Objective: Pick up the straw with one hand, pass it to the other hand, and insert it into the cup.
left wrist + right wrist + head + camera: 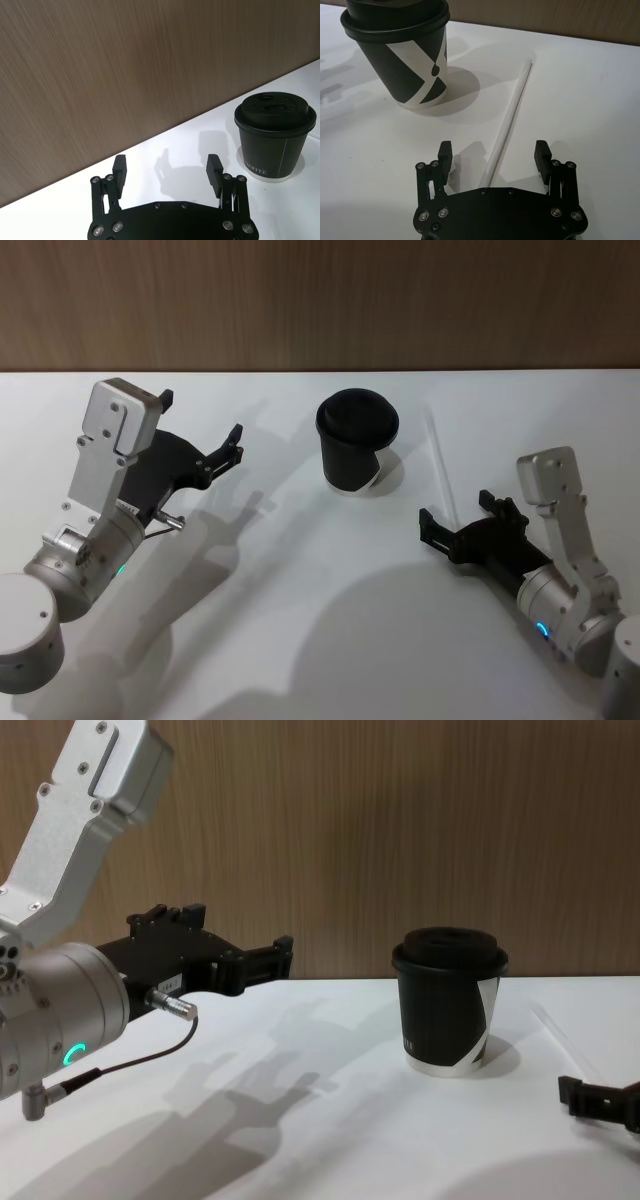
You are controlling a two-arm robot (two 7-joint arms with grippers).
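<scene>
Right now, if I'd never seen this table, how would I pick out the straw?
Start at the white table, find the black lidded cup near its middle, then look to the cup's right. The straw lies flat there, its near end at the open right tool. It is the lone thin, pale tube, almost blending into the tabletop.

White counter (560,410), smooth and matte, across the lower three quarters of the head view. Brown wood-grain wall (320,300) along the top strip, meeting the counter's far edge in a straight dark line. Soft grey shadows (390,640) spread over the counter at lower left and lower centre. In the chest view, wall over the upper half, counter below, shadows at lower left.
</scene>
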